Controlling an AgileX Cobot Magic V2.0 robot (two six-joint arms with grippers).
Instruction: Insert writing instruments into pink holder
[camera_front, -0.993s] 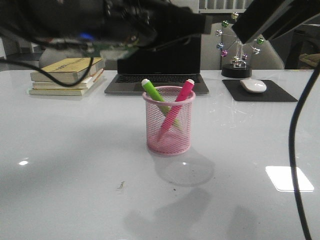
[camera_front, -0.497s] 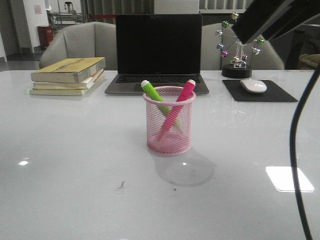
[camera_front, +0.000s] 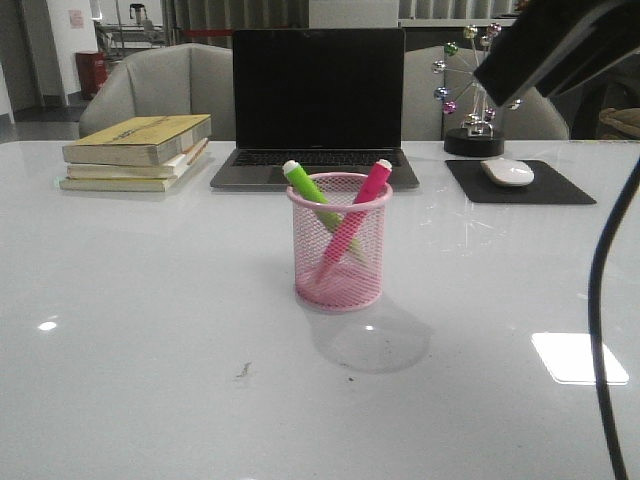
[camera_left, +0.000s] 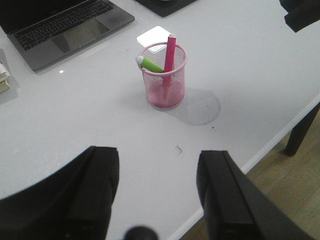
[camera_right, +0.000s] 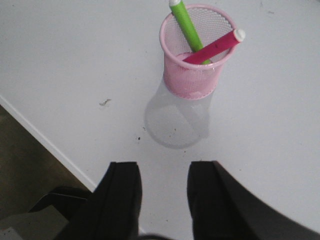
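Both markers home: lime green marker (camera_front: 309, 191) and magenta marker (camera_front: 352, 222) crossed inside the pink holder (camera_front: 339, 272), white tips poking above the rim, cup upright mid-table just in front of the laptop (camera_front: 316, 105). Looks finished, by the lie of things; nothing left loose on the white table (camera_front: 140, 330) to fetch. Left gripper (camera_left: 157, 192) part open and empty, well back from the cup near the table edge. Right gripper (camera_right: 164, 192) parted too, holding nothing, high above and short of the cup. Best handling from here: clear out upward and away, no sweep across the rim, since those leaning tips stick out and a light mesh cup would likely tip at a nudge. Round about: stack of books (camera_front: 135, 152) far left, mouse (camera_front: 507, 171) on a dark mousepad (camera_front: 520, 184) far right, a beaded desk ornament (camera_front: 470, 95) behind it. Dark arm overhead at upper right, and a black cable (camera_front: 600, 330) hanging down the right side, something to keep from snagging on retreat.
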